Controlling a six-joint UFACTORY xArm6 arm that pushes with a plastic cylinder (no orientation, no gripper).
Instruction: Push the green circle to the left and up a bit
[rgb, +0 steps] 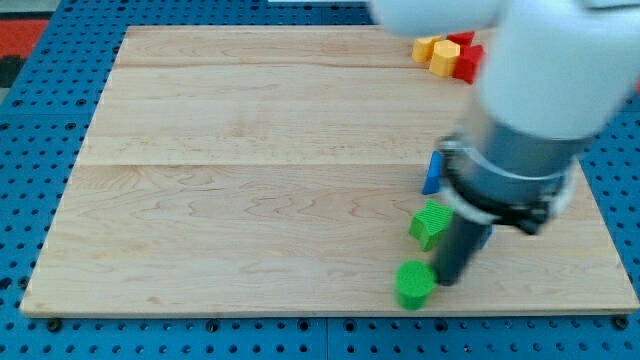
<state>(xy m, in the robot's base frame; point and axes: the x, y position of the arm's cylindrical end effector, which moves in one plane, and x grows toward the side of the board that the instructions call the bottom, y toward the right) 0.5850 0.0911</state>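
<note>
The green circle (413, 284) lies near the board's bottom edge, right of centre. My tip (449, 279) stands just to its right, touching or almost touching it. A second green block (431, 222), with an angular shape, lies just above the circle and left of the rod. The arm's white and grey body fills the view's upper right and hides part of the board.
A blue block (433, 172) shows partly beside the arm, above the green blocks. Two yellow blocks (436, 51) and red blocks (466, 55) cluster at the top right. The wooden board (250, 180) lies on a blue perforated base (30, 150).
</note>
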